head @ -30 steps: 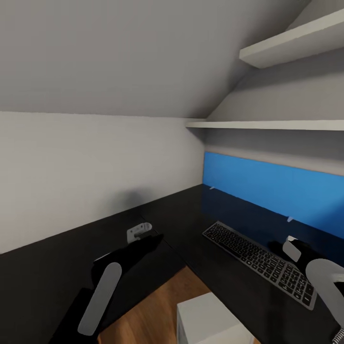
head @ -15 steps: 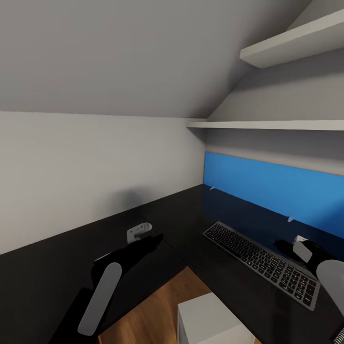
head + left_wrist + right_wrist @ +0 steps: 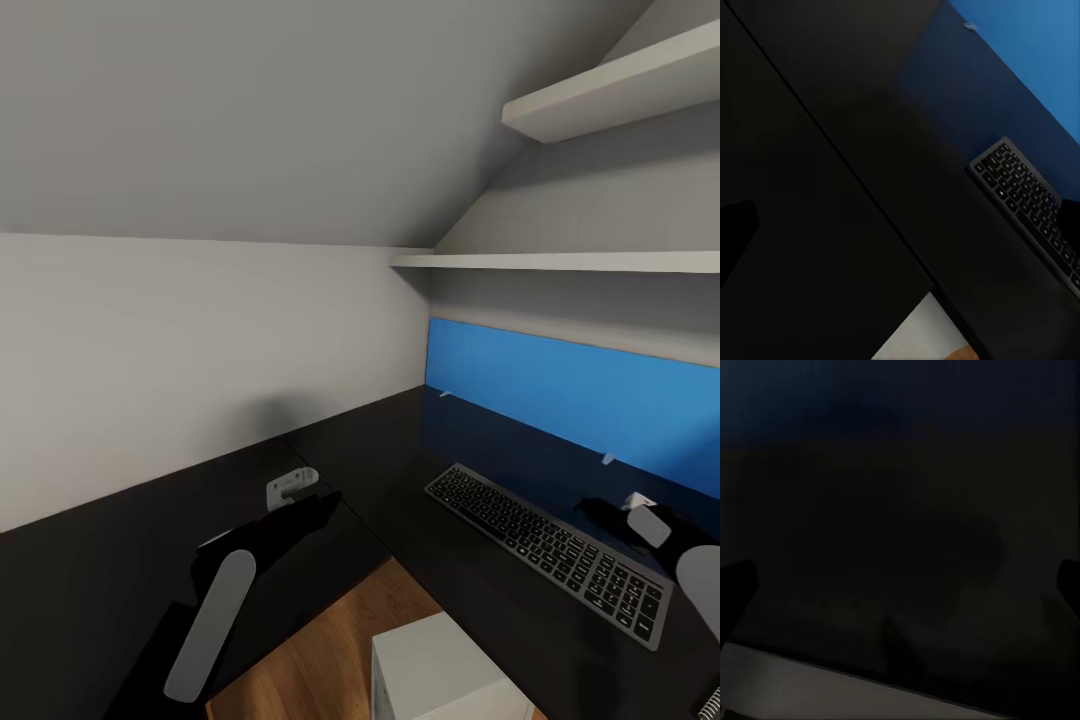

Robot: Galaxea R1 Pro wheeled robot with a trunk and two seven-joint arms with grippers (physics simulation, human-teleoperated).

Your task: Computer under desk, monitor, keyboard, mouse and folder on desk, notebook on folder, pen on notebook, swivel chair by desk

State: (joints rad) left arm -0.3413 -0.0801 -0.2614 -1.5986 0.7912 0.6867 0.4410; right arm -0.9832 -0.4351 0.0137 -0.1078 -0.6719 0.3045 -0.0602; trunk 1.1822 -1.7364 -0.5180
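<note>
Keyboard [image 3: 548, 546] lies flat on the glossy black desk [image 3: 400, 450], on the right-hand run of the L, roughly parallel to the blue back panel [image 3: 580, 390] and apart from it. In the left wrist view the keyboard [image 3: 1031, 202] sits on the same dark top, with the blue panel [image 3: 1035, 60] beyond it.

Computer [image 3: 440, 670]: pale grey-white box top, on the wood floor [image 3: 320, 660] in the inner corner of the L, below the desk edge. Hard to say from the head view how far under the desk it sits.

Right gripper [image 3: 610, 520] is low over the desk just past the keyboard's far right end, between keyboard and back panel. Its dark fingers blend into the black top there. In the right wrist view two dark fingers [image 3: 735, 589] sit at opposite edges of the picture, so they are spread wide with nothing between them; dark desk surface under them, pale strip along one edge.

Left gripper [image 3: 318, 503] hangs over the left run of the desk near the inner corner. Two dark fingertips show at opposite edges of the left wrist view; finger spread: wide.

Two white wall shelves [image 3: 560, 260] above the back panel, sloped ceiling overhead.
</note>
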